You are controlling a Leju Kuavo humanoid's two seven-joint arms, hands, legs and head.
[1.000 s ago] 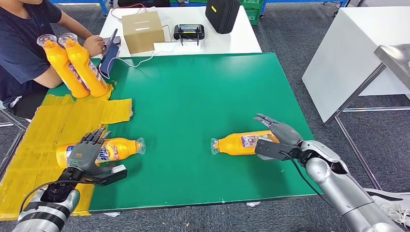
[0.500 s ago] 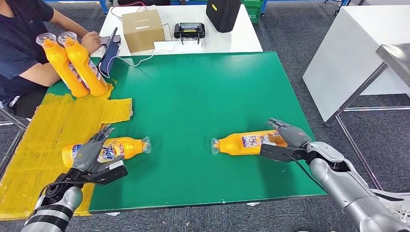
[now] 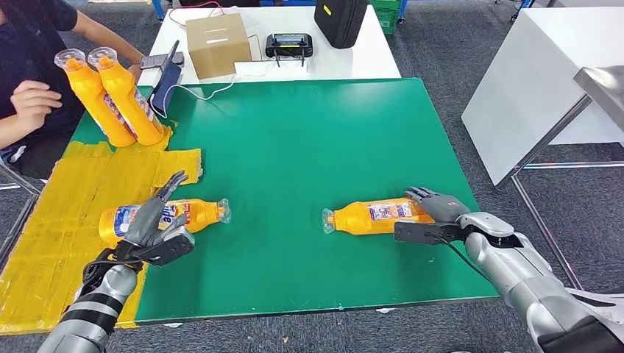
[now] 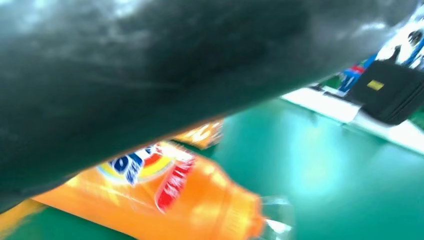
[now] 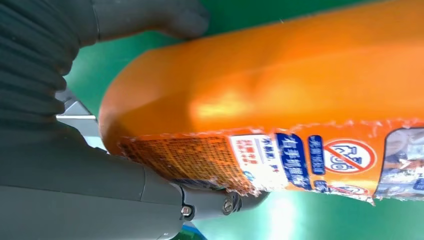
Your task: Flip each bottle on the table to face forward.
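While both lie sideways, left bottle (image 3: 163, 218) under left hand (image 3: 151, 224), orange-filled

Both arms reach forward, near the viewer: left hand (image 3: 151, 224) is open above a bottle (image 3: 193, 214); right hand (image 3: 440, 207) clasps another bottle (image 3: 368, 217).

Bare green table (image 3: 294, 140) fills the frame's centre, between two lying bottles; two upright bottles (image 3: 110, 95) and a person's hand (image 3: 31, 103) crowd upper left.

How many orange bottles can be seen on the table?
4. Two stand upright at the far left. One lies under the left hand. One lies at the right hand. None seems hidden.
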